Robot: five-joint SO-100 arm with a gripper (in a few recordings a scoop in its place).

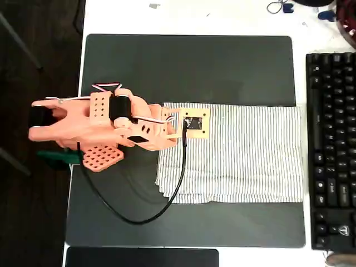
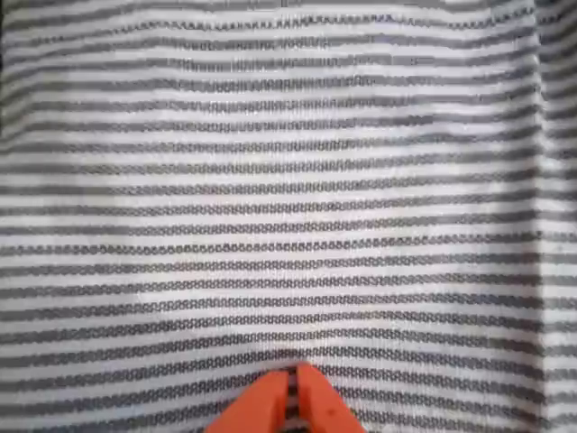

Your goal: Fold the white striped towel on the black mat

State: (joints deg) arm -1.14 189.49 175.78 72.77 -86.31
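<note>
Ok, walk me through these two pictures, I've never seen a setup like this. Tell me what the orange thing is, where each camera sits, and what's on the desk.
The orange thing is a small robot arm. One picture looks straight down at the desk. The other comes from a camera on the arm's wrist, very close to the cloth.

On the desk lies a black mat, and on it a white striped towel, apparently already folded, with layered edges. A black keyboard sits at the right in the overhead view.

The two orange tips at the bottom of the wrist view are the gripper, pressed together over the towel's stripes. Whether cloth is pinched between them, I cannot tell.
</note>
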